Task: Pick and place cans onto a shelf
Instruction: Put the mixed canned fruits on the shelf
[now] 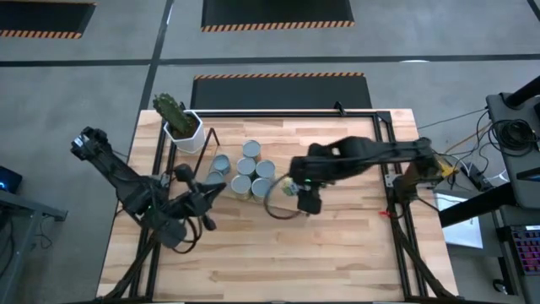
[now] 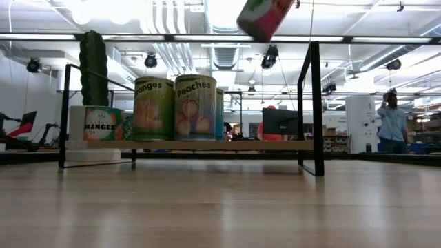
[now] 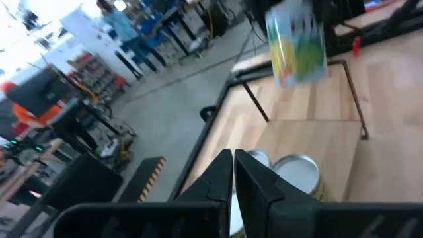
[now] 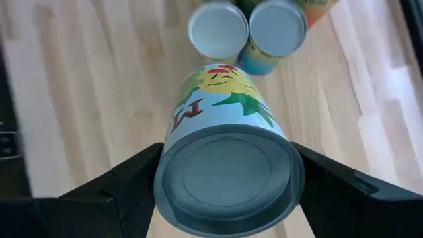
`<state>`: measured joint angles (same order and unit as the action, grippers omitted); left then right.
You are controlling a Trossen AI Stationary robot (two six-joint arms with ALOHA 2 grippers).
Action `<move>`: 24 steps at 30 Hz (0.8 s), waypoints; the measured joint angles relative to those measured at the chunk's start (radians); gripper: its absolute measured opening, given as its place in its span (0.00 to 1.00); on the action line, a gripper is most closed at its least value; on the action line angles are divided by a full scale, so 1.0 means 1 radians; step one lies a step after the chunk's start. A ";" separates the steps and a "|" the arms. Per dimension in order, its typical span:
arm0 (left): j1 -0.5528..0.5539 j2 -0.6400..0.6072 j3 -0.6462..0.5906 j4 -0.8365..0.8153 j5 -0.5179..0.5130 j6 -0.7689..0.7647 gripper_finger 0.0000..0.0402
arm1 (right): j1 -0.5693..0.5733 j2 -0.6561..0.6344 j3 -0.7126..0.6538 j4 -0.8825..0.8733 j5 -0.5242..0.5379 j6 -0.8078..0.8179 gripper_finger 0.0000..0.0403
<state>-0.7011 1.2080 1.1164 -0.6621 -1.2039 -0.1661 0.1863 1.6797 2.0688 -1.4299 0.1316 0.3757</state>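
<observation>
Several cans with coloured fruit labels and shiny round tops (image 1: 251, 169) stand upright in a cluster on the low wooden shelf (image 2: 207, 145), between its black wire end frames (image 2: 313, 103). My right gripper (image 1: 293, 187) is shut on another can (image 4: 228, 165), which shows high up in the low view (image 2: 265, 17). It is just right of the cluster. My left gripper (image 3: 232, 173) is shut and empty. It is close beside the cluster's left side (image 1: 213, 191), above two can tops (image 3: 297, 173). My right gripper pinches the can's side wall (image 4: 165, 173) between its two fingers, one on each side, close to the round end (image 4: 228, 173) that faces the wrist camera. The can is lifted clear of the table and shelf and hangs tilted.
A white hexagonal pot with a cactus (image 1: 184, 127) stands at the shelf's far left end. Bare wooden tabletop (image 1: 278, 253) lies near the front edge. Black frame rails (image 1: 396, 211) run along the table's sides. A person (image 2: 394, 124) stands far off in the room.
</observation>
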 joint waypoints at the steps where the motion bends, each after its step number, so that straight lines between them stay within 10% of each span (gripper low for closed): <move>1: -0.015 -0.002 0.000 0.000 -0.025 -0.001 0.00 | -0.014 0.023 0.013 -0.011 -0.010 -0.013 0.72; 24: -0.094 -0.010 0.000 -0.005 -0.098 -0.004 0.00 | -0.097 0.430 0.034 -0.092 -0.088 -0.312 0.72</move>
<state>-0.7956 1.1984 1.1164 -0.6670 -1.3018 -0.1703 0.0891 2.1100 2.1033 -1.5216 0.0434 0.0640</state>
